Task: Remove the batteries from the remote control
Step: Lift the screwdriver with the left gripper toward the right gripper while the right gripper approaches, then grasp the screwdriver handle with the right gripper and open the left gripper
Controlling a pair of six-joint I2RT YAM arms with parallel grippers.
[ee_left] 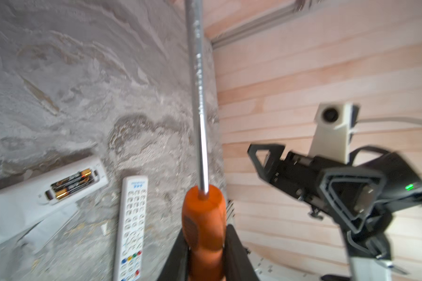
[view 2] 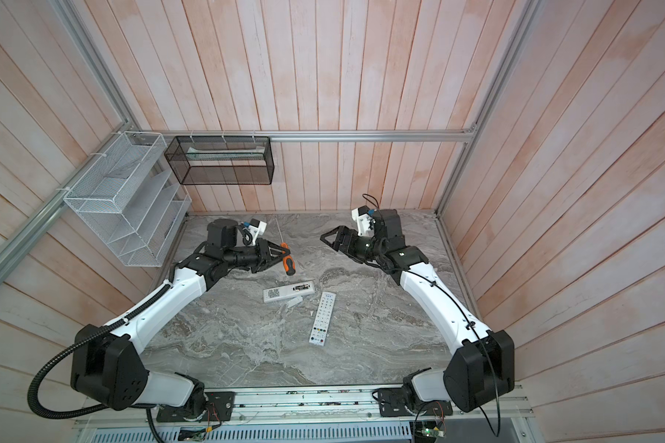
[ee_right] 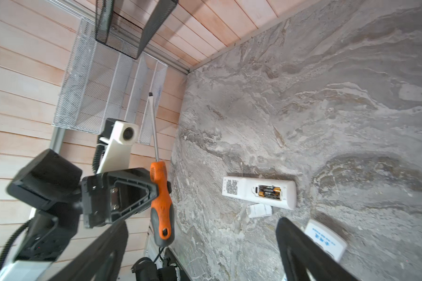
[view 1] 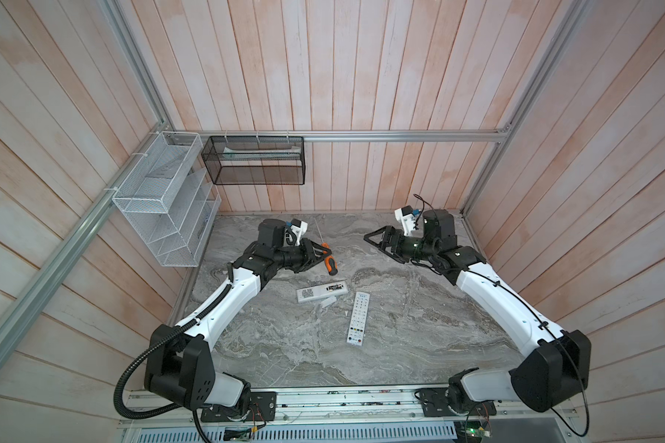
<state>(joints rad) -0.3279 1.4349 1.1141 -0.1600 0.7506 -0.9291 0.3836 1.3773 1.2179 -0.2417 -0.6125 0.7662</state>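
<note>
Orange screwdriver (view 1: 331, 264) pinched in the left gripper (view 1: 325, 254); right gripper (view 1: 373, 242) spread wide.
The batteries (ee_right: 268, 191) sit in the upturned remote (view 1: 311, 294); loose cover (view 1: 326, 302) at its 6 o'clock, second remote (view 1: 358, 318) at 4; battery labels blurred.

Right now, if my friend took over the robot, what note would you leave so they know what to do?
Left gripper: shut on the orange-handled screwdriver, held up off the table.
Right gripper: open and empty, raised over the far side.
Things: the white remote lies face down with its battery bay open, and two batteries sit inside. The small cover lies beside it. A second remote lies buttons up nearby.
Done: the cover is off.
Left: pass the screwdriver to the right gripper. Whether the second remote holds batteries cannot be seen.
</note>
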